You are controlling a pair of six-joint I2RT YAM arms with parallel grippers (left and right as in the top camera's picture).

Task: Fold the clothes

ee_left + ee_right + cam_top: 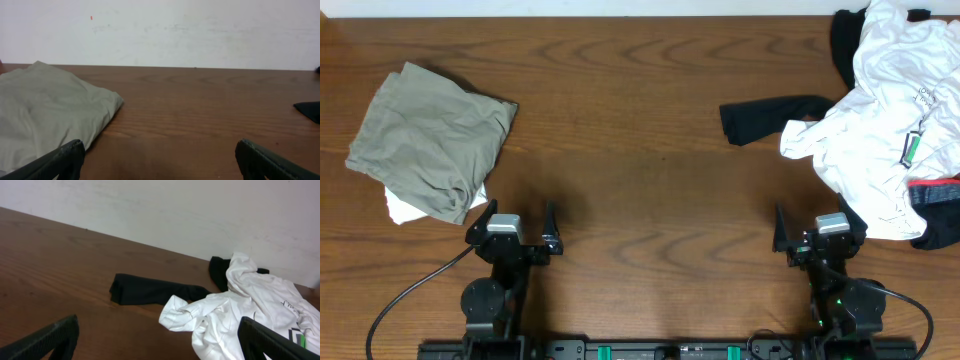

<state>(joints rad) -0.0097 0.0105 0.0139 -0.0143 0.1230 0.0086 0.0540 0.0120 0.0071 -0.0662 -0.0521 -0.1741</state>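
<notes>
Nearest my wrist cameras are the dark fingertips. The left gripper (160,155) has its jaws spread as wide as they go, with nothing between them but bare wooden table (640,150). The right gripper (159,330) is just as wide apart and also empty. Both sit at the near edge of the table.

The white T-shirt (880,120) lies crumpled at the far right, heaped with other clothes and well apart from the left gripper. A black garment (150,290) trails out from under its left side, and a red-and-dark piece (935,190) shows at its lower right edge.

My main worry is the pinch. Where the T-shirt overlaps the black garment, a low grab could take both fabrics, or several layers of the shirt, and then it won't spread flat. The heap also reaches the right edge of the overhead view, so a careless pull might drag things off the table.

On the left, a folded olive garment (430,140) rests over a white one (405,208). I'd rather not sweep across it.

The shirt carries a small green print (912,150) and faint grey lettering (925,95), both too small for me to read.
</notes>
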